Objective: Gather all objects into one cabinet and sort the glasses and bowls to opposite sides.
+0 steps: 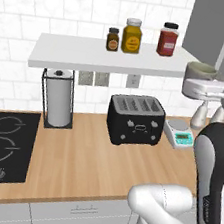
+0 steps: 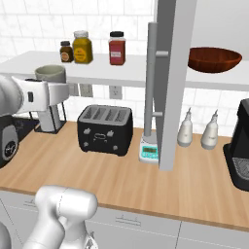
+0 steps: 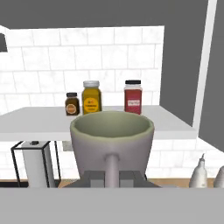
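Pale grey and handled, the cup [image 3: 112, 140] was held at the gripper [image 3: 111, 178], whose fingers were closed on the handle, seen at the bottom of the hand view. The cup was carried upright, its open mouth facing up and its inside greenish-grey. In the right base view the same cup [image 2: 50, 74] was seen atop the white hand, level with the front edge of the white wall shelf [image 2: 97, 73] and above the wooden counter [image 2: 121, 180]. In the left base view it [image 1: 200, 72] was seen at the right end of that shelf [image 1: 91, 55], just beside the grey cabinet door [image 1: 212, 27].

On the shelf three lidded spice jars were lined up: a small brown one [image 2: 66, 51], a yellow one [image 2: 82, 47] and a red one [image 2: 116, 48], well behind the cup. The cabinet door [image 2: 172, 82] was swung open, its long steel bar handle [image 2: 151, 82] turned toward the camera. Inside the cabinet the dark brown bowl [image 2: 214, 59] was resting on the white cabinet shelf [image 2: 219, 80], well to the right of the cup.

On the counter a black toaster [image 2: 104, 129] was placed below the shelf, with a small kitchen scale [image 2: 149, 151] just to its right, near the foot of the open door. A paper towel holder [image 1: 59, 99] was set beside the black hob [image 1: 3, 144].
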Robot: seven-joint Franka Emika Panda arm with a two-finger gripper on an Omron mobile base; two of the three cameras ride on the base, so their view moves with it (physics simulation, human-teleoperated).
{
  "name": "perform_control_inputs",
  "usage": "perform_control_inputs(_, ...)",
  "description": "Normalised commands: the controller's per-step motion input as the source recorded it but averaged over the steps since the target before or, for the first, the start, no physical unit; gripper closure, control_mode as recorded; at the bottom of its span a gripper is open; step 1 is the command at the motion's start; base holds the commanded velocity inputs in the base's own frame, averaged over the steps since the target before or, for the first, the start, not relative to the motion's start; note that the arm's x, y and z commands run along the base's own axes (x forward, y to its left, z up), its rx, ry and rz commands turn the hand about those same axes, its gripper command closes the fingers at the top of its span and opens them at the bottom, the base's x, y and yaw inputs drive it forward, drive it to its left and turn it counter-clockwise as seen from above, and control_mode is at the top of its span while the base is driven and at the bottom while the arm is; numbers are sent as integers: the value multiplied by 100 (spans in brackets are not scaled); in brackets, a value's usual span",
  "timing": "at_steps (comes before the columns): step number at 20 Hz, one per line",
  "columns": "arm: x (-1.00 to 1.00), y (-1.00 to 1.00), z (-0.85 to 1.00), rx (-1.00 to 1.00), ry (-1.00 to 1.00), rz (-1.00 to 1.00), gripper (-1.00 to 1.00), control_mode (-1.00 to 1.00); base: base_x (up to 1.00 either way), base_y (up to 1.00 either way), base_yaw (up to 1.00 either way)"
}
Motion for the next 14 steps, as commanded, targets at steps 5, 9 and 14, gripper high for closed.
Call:
perform_control_inputs(5,-76,-1,0,0,7,0,100,-100,0,0,0)
perform_control_inputs(9,-52,-1,-1,0,15,0,100,-100,0,0,0)
perform_control_inputs(14,-20,0,-12,0,11,0,100,-100,0,0,0)
